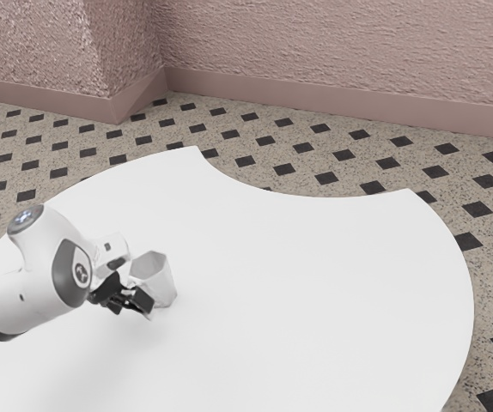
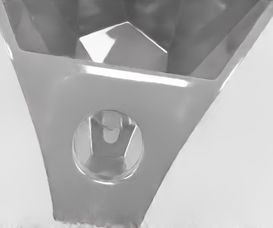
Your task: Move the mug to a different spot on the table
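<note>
A pale grey, faceted mug [image 1: 159,276] stands on the white table [image 1: 315,283] near its edge at the exterior view's left. My black gripper [image 1: 131,302] comes in low from the left, right against the mug's side. The two fingers sit on either side of the mug's handle and appear shut on it. In the wrist view the mug [image 2: 127,42] lies directly under my hand. Its flat handle slab [image 2: 109,152], pierced by a round hole, points toward the camera, and the angular inside of the cup shows beyond it.
The white round table stretches wide toward the exterior view's right and back. Its curved edge [image 1: 465,300] drops off to a tiled floor [image 1: 341,146]. A pink wall [image 1: 358,51] stands far behind.
</note>
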`<state>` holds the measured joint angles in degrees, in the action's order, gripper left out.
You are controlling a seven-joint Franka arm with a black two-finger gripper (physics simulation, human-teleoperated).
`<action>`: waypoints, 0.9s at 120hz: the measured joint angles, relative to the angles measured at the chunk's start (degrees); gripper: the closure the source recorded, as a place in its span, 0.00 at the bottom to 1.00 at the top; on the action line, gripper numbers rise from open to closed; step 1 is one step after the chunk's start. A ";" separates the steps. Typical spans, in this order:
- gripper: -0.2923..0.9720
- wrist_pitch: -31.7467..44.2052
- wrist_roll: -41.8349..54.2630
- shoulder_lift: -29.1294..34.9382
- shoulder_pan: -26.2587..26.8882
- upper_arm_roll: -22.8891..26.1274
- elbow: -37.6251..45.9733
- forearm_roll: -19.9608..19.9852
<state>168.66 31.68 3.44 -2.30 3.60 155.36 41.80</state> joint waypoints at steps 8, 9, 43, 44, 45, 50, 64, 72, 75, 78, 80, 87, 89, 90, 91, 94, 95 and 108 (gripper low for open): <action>0.26 -0.83 -0.61 1.29 0.05 0.00 0.47 0.01; 0.26 -0.93 -0.68 1.48 0.06 0.00 0.49 0.00; 0.24 -3.79 -3.51 3.66 -0.76 -0.45 -3.43 -2.43; 0.24 -4.05 -3.66 3.66 -0.83 -0.62 -3.79 -2.84; 0.24 -4.35 -3.81 3.66 -0.90 -0.83 -4.18 -3.32; 0.24 -5.92 -4.65 3.66 -1.44 -1.62 -6.22 -6.01; 0.23 -12.14 -7.96 3.65 -1.91 -3.38 -13.46 -16.20; 0.23 -16.71 -10.13 3.46 -1.96 -4.01 -18.55 -21.86; 0.23 -18.66 -11.04 3.36 -1.84 -4.31 -20.91 -23.88; 0.23 -20.56 -11.93 3.21 -1.84 -4.58 -23.32 -25.71; 0.23 -21.78 -12.51 3.03 -1.90 -4.72 -24.95 -26.95; 0.23 -25.60 -14.41 1.89 -2.14 -5.20 -29.43 -30.54; 0.23 -26.70 -14.92 1.57 -2.22 -5.27 -30.52 -31.31; 0.23 -27.24 -15.17 1.40 -2.25 -5.29 -31.04 -31.65; 0.23 -27.80 -15.42 1.25 -2.27 -5.33 -31.57 -31.97; 0.23 -29.41 -16.14 0.77 -2.32 -5.41 -33.03 -32.82; 0.23 -29.96 -16.37 0.58 -2.26 -5.50 -33.55 -33.07; 0.23 -37.35 -19.15 -2.30 -2.23 -6.21 -41.10 -35.13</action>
<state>131.32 12.53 1.14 -4.53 -2.61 114.27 6.67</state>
